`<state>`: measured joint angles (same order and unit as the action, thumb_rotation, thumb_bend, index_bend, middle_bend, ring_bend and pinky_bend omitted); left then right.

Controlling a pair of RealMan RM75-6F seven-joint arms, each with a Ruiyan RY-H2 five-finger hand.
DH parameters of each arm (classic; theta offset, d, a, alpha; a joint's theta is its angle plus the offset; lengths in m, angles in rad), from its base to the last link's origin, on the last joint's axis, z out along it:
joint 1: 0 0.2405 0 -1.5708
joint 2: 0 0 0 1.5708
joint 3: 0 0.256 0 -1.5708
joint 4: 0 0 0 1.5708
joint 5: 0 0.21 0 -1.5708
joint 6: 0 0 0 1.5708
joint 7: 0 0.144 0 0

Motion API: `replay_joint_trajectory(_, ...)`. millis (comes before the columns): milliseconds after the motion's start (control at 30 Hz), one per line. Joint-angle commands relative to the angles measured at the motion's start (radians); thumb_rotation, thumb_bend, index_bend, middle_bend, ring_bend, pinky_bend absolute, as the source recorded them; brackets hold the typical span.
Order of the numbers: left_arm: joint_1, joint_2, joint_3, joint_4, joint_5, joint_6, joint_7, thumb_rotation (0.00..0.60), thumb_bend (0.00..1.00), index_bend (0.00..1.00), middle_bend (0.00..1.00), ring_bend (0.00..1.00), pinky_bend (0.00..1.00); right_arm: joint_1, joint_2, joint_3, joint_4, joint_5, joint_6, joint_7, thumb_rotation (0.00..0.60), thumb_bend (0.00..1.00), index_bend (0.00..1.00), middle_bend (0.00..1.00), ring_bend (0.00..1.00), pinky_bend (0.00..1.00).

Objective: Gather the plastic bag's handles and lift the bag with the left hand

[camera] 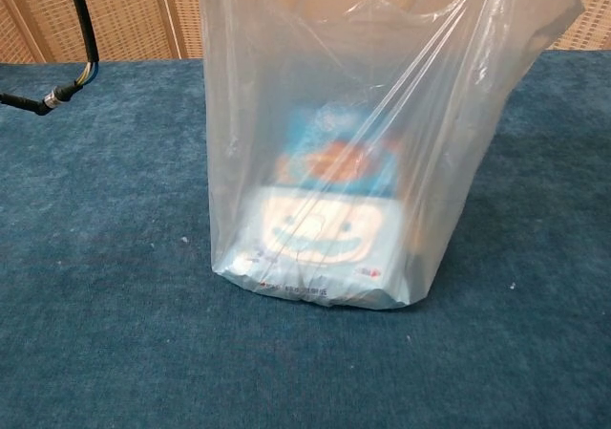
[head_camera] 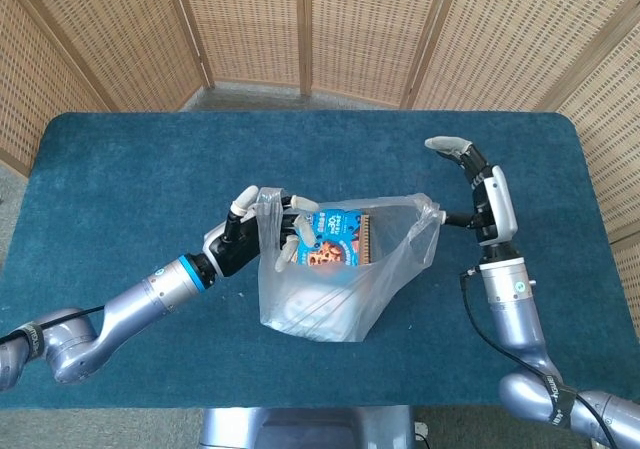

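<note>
Because the plastic bag [head_camera: 320,279] is thin, clear film, it will likely crumple and slip under the fingers, so the sensible hold is at the two handles, bunched together above the load. It is probably light, though the boxes inside give it a stiff, weighted base. Standing near the middle of the blue table [head_camera: 120,169], its mouth is stretched wide open; through the film a blue snack box [head_camera: 335,241] shows upright, and the chest view reveals a white box with a smiling face [camera: 320,233] at the bottom.

At the bag's left rim, the left hand [head_camera: 255,231] has its fingers curled around the left handle [head_camera: 268,204], holding it. On the opposite side, the right handle [head_camera: 428,209] is pulled taut toward the right hand [head_camera: 480,194]; that hand's fingers are spread, and whether it pinches the film or merely hooks it I cannot tell. The handles sit well apart, not yet gathered.
</note>
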<state>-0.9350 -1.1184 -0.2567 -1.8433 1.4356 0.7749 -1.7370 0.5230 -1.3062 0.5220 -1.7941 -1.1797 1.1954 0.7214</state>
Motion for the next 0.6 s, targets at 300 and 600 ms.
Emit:
replay_joint_trajectory(300, -0.001, -0.040, -0.030, -0.004, -0.053, -0.014, 0.074, 0.000, 0.18, 0.28, 0.50, 0.63, 0.66, -0.003, 0.034, 0.043, -0.067, 0.065, -0.051, 0.085, 0.600, 0.06, 0.27, 0.29, 0.22, 0.16)
replay_joint_trajectory(600, 0.001, -0.057, -0.068, -0.010, -0.101, -0.020, 0.135, 0.000, 0.18, 0.28, 0.50, 0.61, 0.66, 0.007, 0.048, 0.074, -0.127, 0.132, -0.084, 0.101, 0.600, 0.06, 0.27, 0.29, 0.22, 0.15)
